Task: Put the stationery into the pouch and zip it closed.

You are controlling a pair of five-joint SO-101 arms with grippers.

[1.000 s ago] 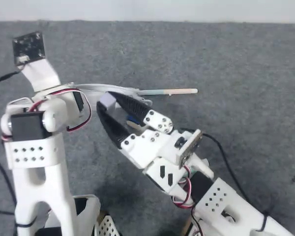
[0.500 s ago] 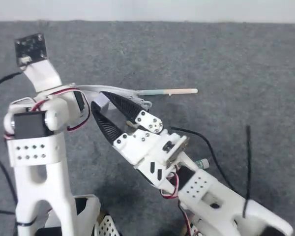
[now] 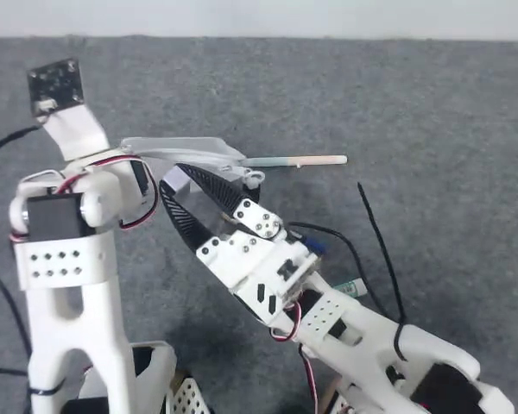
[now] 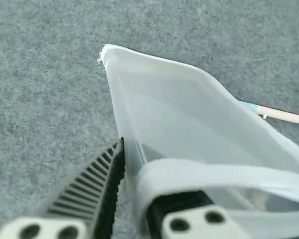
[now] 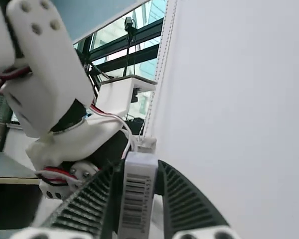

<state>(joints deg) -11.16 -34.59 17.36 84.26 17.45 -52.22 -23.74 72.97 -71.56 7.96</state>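
Pouch (image 4: 189, 114): smooth, translucent frosted plastic. Table (image 3: 432, 95): rough, matt grey cloth covering. Left gripper (image 4: 130, 149) fingers (image 4: 97, 184): black ribbed matt plastic. White block (image 5: 135, 199): paper label.

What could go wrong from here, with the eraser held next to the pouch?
1. The left gripper pinches the pouch at one edge only, so its mouth may not gape enough, and the eraser in the right gripper could catch the rim and fall outside.
2. The pen lies on the table right by the pouch; a nudge could roll it away.
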